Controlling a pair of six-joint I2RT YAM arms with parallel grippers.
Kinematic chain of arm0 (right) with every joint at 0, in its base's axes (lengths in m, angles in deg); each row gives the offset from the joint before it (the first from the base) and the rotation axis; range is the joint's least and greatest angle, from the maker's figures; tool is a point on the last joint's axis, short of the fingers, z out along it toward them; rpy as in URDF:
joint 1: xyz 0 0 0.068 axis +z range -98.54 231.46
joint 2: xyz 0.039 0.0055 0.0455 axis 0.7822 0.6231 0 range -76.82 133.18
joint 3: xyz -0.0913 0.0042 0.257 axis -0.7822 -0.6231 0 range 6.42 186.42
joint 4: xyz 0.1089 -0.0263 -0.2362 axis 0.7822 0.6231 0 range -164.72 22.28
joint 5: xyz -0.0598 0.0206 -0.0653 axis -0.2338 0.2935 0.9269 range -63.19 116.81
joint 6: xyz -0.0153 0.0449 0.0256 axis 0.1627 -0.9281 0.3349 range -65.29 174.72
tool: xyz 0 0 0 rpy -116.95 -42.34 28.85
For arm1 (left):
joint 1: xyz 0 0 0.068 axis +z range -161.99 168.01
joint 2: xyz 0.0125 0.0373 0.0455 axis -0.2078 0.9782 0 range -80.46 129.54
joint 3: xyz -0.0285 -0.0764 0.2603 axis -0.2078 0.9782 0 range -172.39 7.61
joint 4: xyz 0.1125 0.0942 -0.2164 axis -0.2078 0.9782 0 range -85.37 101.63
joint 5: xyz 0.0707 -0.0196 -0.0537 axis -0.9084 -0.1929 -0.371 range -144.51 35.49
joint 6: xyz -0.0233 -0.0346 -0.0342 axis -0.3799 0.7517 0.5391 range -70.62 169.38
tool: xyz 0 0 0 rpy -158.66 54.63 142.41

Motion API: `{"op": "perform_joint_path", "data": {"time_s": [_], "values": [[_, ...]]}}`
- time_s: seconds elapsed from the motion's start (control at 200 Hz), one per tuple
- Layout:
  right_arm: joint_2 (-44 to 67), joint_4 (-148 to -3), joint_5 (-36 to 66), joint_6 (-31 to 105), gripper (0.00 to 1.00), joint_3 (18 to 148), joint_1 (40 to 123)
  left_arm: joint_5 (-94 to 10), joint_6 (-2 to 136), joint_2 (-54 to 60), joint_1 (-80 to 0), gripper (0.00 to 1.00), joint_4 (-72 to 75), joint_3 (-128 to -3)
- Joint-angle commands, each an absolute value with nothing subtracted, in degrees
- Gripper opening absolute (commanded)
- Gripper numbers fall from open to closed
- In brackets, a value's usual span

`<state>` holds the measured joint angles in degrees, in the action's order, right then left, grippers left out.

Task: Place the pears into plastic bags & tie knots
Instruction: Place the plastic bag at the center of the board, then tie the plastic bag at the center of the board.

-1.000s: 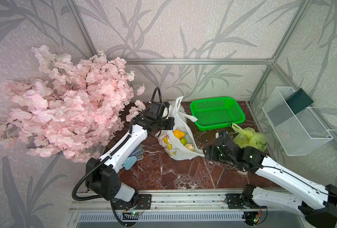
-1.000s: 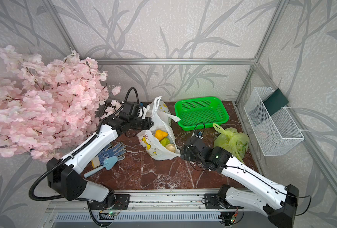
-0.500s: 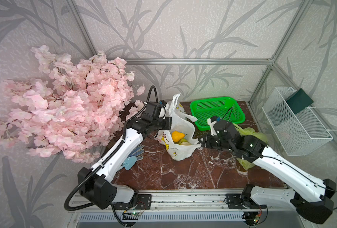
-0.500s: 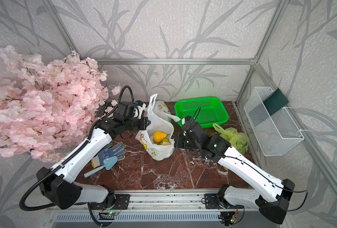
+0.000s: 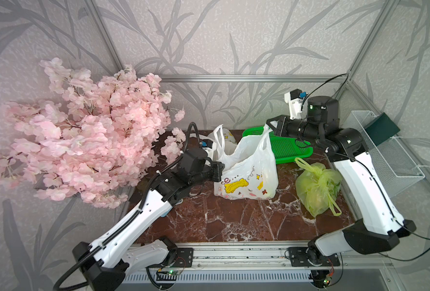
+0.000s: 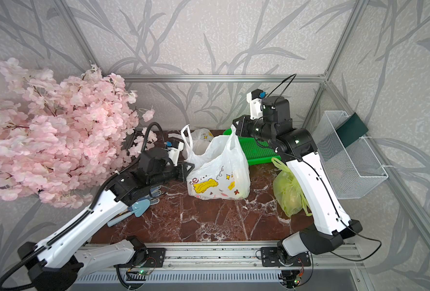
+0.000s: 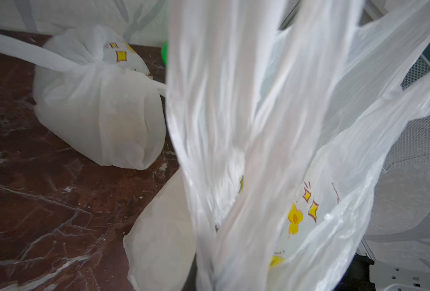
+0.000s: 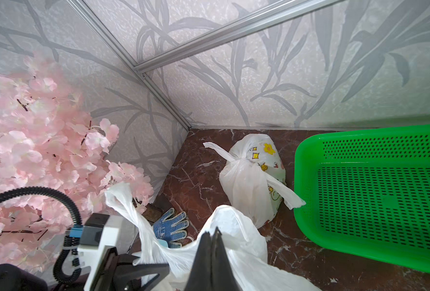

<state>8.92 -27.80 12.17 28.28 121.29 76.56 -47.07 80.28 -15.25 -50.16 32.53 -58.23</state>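
1. Step in hand: knotting the last bag. The centre white bag [image 5: 246, 173] stands mid-frame on the marble table [image 5: 234, 221], its handles pulled apart btw the two arms.
2. left gripper [image 5: 218, 171]: clenched on the handle strand at the bag's frame-left side, low, just beside the bag body.
3. right gripper [image 5: 272, 125]: lifted toward upper right, above the green basket [image 5: 288, 148]. Wrist view shows jaws pressed together w/ plastic nipped btw them, so it's grasping the other handle.
4. pears: none loose on the table, none seen in the basket. Judged to be inside the bags; only faint bulges show thru the film.
5. Other two look done: tied white bag [image 8: 253, 176] at the back, yellow-green bag [image 5: 317, 186] right of centre, both knotted.
6. Next, my read: cross the handles, tuck one under, pull apart. Needs both grips kept. Thin film may slip or tear, and the bag may tip.
7. Writing: no brand or legible words. Cartoon prints only: yellow blob, stars, flower, red swirl.
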Motion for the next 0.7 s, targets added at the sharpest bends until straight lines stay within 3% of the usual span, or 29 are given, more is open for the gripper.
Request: {"op": "perform_joint_path", "data": {"time_s": [0.0, 0.055, 0.19, 0.265, 0.46, 0.695], "values": [[11.37, -27.03, 9.12, 31.41, 0.00, 117.85, 74.05, -48.06, 83.87, -10.81, -50.54, 0.00, 22.21, -55.26], [12.47, -26.33, 10.88, 33.04, 0.05, 115.34, 73.72, -48.90, 82.46, -8.71, -50.35, 0.00, 21.13, -55.93], [15.05, -17.97, 18.76, 40.11, 0.40, 121.50, 73.99, -47.93, 78.77, -4.86, -49.81, 0.00, 22.16, -59.21], [14.99, -15.11, 24.18, 43.47, 0.51, 126.25, 74.98, -47.80, 77.79, -4.54, -49.18, 0.00, 22.49, -59.20], [19.58, -10.71, 28.65, 48.74, 0.62, 137.47, 84.41, -44.84, 76.14, -5.18, -47.27, 0.02, 19.47, -56.63], [29.68, -13.16, 22.61, 46.93, 0.70, 143.67, 91.60, -41.92, 75.43, -5.69, -47.17, 0.02, 14.43, -54.31]]}}
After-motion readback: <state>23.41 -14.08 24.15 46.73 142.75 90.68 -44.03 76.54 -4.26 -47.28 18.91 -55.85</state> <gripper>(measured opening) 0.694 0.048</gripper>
